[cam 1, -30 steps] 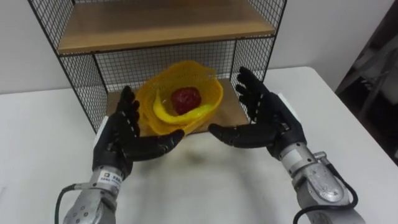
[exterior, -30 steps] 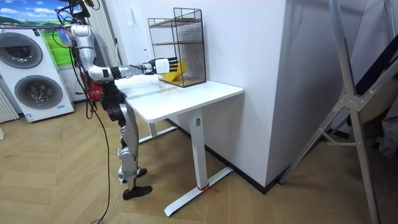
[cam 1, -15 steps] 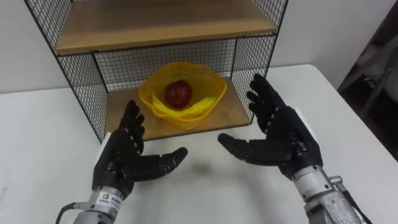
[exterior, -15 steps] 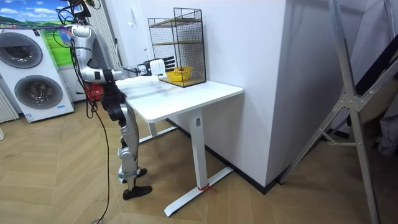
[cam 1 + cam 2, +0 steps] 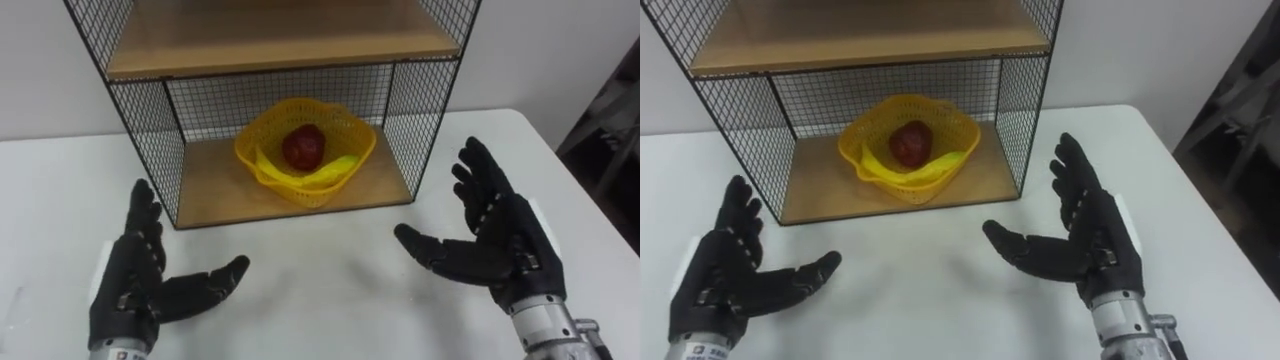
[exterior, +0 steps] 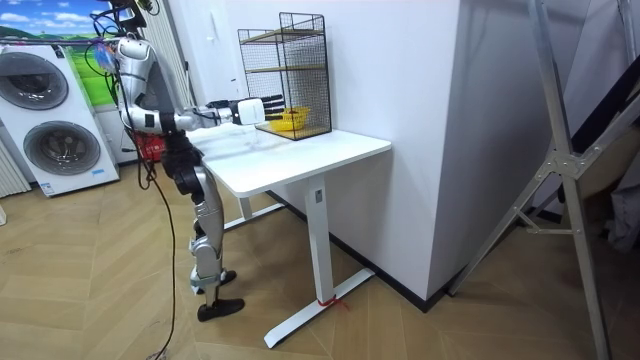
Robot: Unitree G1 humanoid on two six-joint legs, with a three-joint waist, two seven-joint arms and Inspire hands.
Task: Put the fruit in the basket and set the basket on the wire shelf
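Going by the thin open-weave plastic of the yellow basket (image 5: pixel 262 138): probably light, a little springy at the rim, smooth enough to slip between hard fingers, not fragile. Best taken at two opposite sides, either under the flared rim or cupped around the wall from both sides, and kept level so as not to tip out the fruit. Looks round and bright yellow, with a wavy, scalloped rim and a lattice wall. Holds a dark red apple (image 5: pixel 303 146) in the middle and a yellow banana (image 5: pixel 318 177) curved along the front wall. Sits upright on the lower wooden board (image 5: pixel 215 185) of the wire shelf (image 5: pixel 142 125), about mid-width, touched by neither hand. In front of the shelf, over the white table (image 5: pixel 320 290): left hand (image 5: pixel 132 288) with palm turned inward, fingers straight and spread, thumb out, holding nothing. Right hand (image 5: pixel 508 243) likewise, fingers spread and empty, well apart from the left. In the room view: standing at the table's near edge, both arms stretched toward the shelf. By the look of it, fruit loaded and basket placed, with little left of the task.
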